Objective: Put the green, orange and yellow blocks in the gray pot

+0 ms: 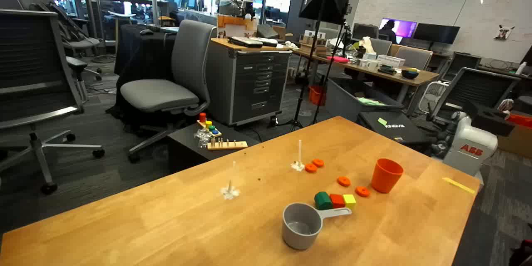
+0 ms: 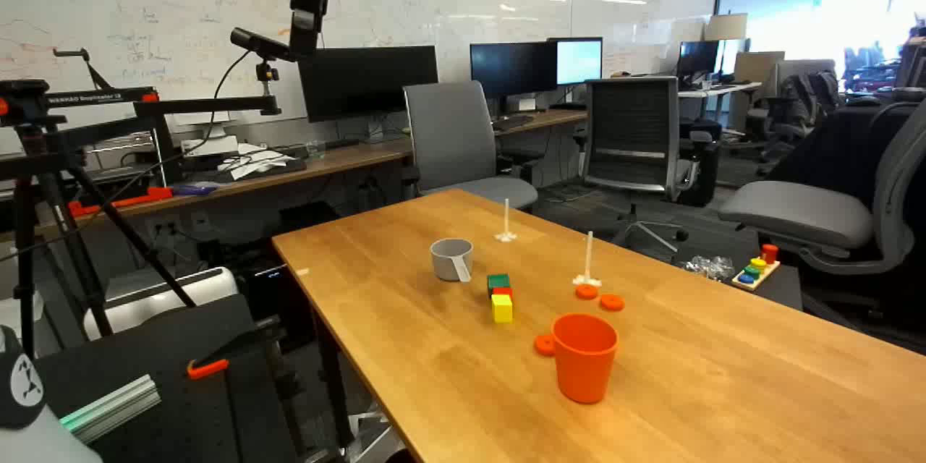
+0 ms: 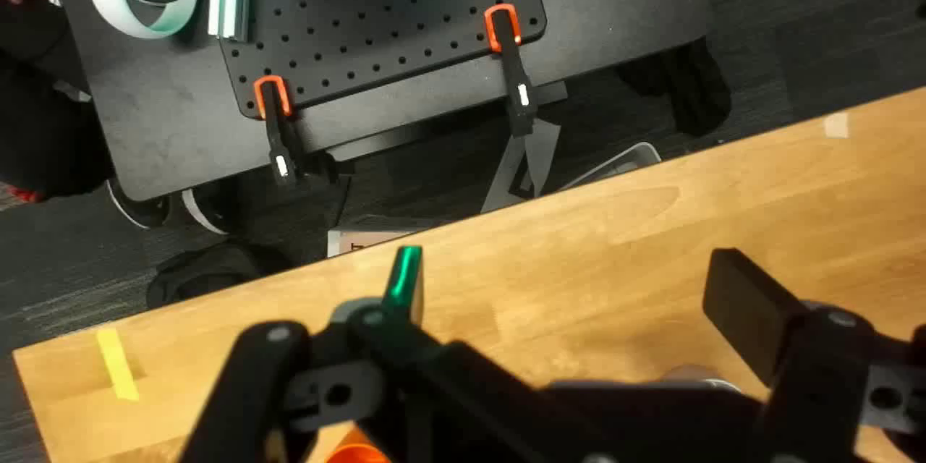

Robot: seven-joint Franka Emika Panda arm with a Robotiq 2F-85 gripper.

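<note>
The green, red-orange and yellow blocks sit side by side on the table beside the gray pot, the gripper has its jaws wide apart, and beyond are a white machine lettered "ABB", a black case "KINOVA" and a bar "WANHAO".

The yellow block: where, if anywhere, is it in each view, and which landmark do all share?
In an exterior view: yellow block, low, right of centre.
In an exterior view: yellow block, below centre, slightly right.
Wrist view: not visible.
Shared landmark: orange cup, cut off at the wrist view's bottom edge.
</note>
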